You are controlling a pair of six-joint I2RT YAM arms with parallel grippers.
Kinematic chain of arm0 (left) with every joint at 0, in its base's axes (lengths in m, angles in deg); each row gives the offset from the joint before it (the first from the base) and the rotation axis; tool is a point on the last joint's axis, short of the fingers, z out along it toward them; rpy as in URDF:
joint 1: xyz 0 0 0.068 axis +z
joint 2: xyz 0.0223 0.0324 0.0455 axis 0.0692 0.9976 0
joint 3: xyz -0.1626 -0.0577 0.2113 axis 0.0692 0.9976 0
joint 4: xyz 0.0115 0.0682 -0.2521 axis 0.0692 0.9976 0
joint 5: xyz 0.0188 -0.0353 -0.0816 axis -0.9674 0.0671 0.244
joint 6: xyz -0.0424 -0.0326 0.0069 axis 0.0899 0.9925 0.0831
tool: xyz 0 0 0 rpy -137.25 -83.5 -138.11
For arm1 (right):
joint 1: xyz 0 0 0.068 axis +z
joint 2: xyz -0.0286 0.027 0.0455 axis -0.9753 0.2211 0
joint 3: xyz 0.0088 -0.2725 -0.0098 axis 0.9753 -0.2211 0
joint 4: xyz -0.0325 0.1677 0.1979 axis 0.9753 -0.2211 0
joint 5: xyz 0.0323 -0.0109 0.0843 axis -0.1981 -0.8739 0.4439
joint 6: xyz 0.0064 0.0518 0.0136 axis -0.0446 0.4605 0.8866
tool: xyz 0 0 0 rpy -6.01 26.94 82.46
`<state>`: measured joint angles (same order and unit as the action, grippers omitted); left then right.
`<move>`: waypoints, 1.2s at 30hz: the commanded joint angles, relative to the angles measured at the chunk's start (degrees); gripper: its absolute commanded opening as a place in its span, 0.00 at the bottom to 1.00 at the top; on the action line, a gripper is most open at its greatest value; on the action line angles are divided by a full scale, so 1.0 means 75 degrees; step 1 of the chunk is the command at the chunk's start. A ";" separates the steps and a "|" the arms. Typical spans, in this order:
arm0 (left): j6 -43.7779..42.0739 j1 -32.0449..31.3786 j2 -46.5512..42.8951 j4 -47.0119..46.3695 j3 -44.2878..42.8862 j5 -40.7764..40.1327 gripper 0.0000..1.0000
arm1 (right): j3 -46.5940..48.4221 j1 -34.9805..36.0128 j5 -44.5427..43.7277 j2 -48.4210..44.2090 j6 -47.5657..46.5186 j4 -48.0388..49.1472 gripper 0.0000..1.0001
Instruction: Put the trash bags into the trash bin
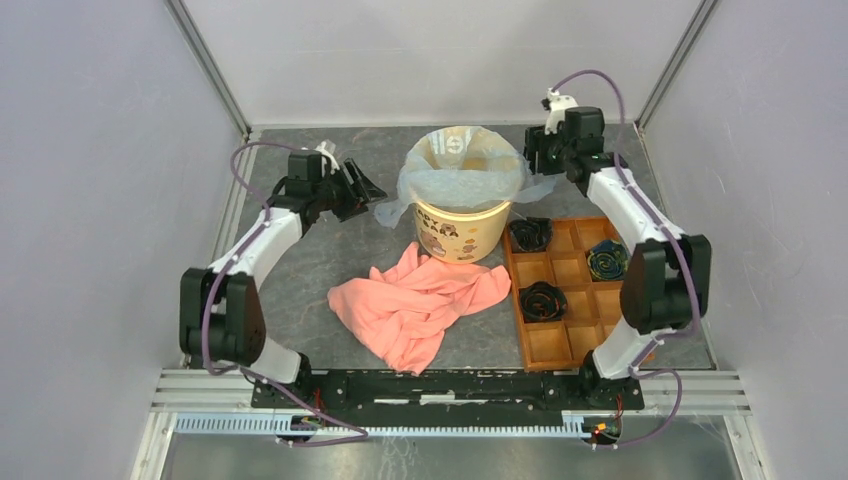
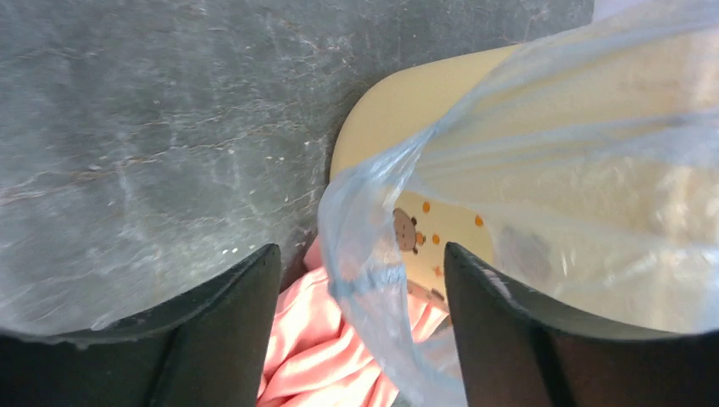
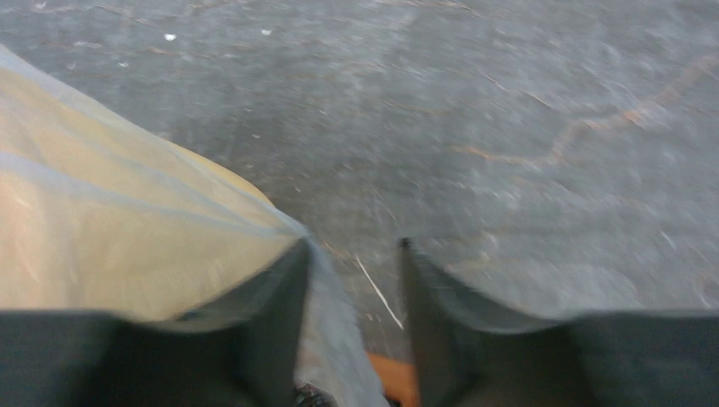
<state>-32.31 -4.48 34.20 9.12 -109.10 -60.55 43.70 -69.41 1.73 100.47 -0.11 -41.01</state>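
The yellow-tan trash bin with cartoon pictures stands at the middle back. A translucent pale blue trash bag lines it and drapes over its rim. My left gripper is open at the bag's left flap. In the left wrist view the flap hangs between the spread fingers, beside the bin. My right gripper is open at the bag's right edge. In the right wrist view the bag lies against the left finger, with a gap to the other.
A crumpled pink sheet lies in front of the bin and also shows in the left wrist view. A brown compartmented wooden tray at the right holds three rolled bags, two black and one dark blue. Grey walls enclose the table.
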 commanded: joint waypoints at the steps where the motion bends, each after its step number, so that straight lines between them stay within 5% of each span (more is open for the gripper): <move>1: -0.0499 0.0195 -0.1051 0.1043 -0.0219 -0.0699 0.83 | 0.0415 -0.0230 -0.1466 -0.1373 0.0163 -0.1182 0.78; 5: 0.0095 0.0413 -0.2092 0.1235 0.0259 -0.0657 1.00 | -0.0367 -0.0786 -0.1014 -0.2493 0.0907 -0.1333 0.93; 9: 0.1751 0.0561 -0.2859 0.0532 0.1244 0.0195 1.00 | -0.1330 -0.1496 -0.0071 -0.3704 0.1981 -0.1287 0.97; 14: 0.5137 0.0541 -0.3083 -0.2658 0.2914 0.1964 1.00 | -0.3471 -0.1537 0.2385 -0.5095 0.4164 0.0927 0.97; 24: 0.6686 -0.0417 -0.2507 -0.4159 0.3280 0.1456 0.99 | -0.4849 -0.1117 0.2900 -0.5227 0.6260 0.2945 0.95; 30: 0.6698 -0.0572 -0.2000 -0.4693 0.3327 0.1130 0.77 | -0.5003 -0.0771 0.2497 -0.4886 0.6674 0.3380 0.88; 36: 0.6320 -0.0573 -0.1640 -0.4741 0.3399 0.1053 0.52 | -0.5142 -0.0581 0.2347 -0.4719 0.6851 0.3664 0.57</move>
<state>15.01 -8.56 20.82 -22.77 -84.09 -51.48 5.84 -74.55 20.90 64.90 49.26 -18.32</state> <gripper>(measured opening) 0.592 0.644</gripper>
